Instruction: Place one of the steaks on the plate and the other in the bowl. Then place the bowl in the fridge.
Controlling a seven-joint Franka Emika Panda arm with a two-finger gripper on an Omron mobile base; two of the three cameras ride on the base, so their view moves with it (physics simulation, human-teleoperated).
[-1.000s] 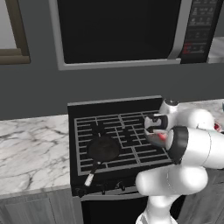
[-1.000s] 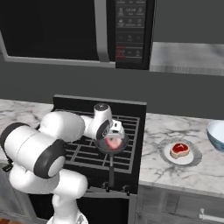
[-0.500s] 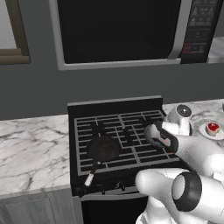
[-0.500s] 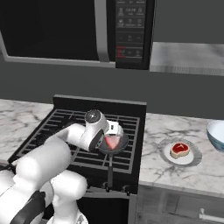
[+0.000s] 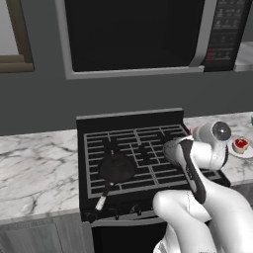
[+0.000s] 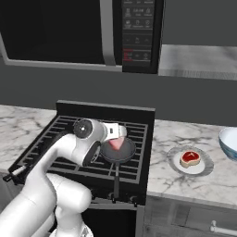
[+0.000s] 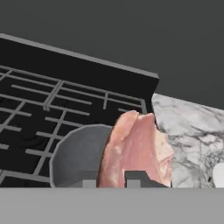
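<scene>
Lifting the flat pale pink oval steak (image 7: 135, 151) clear of the dark round frying pan (image 6: 118, 152) at frame centre, the two-finger gripper (image 7: 114, 178) is pinching it narrowly, higher than a second ago. The red-centred steak with its cream rim (image 6: 190, 158) is lying on the whitish-grey plate (image 6: 205, 164) at right, beside the pale blue bowl (image 6: 229, 142). The microwave panel's writing is unreadable.

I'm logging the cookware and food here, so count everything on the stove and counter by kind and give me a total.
Steaks: 2 (pink, red)
Frying pans: 2 ()
Plates: 1
Bowls: 1
Total: 6
</scene>
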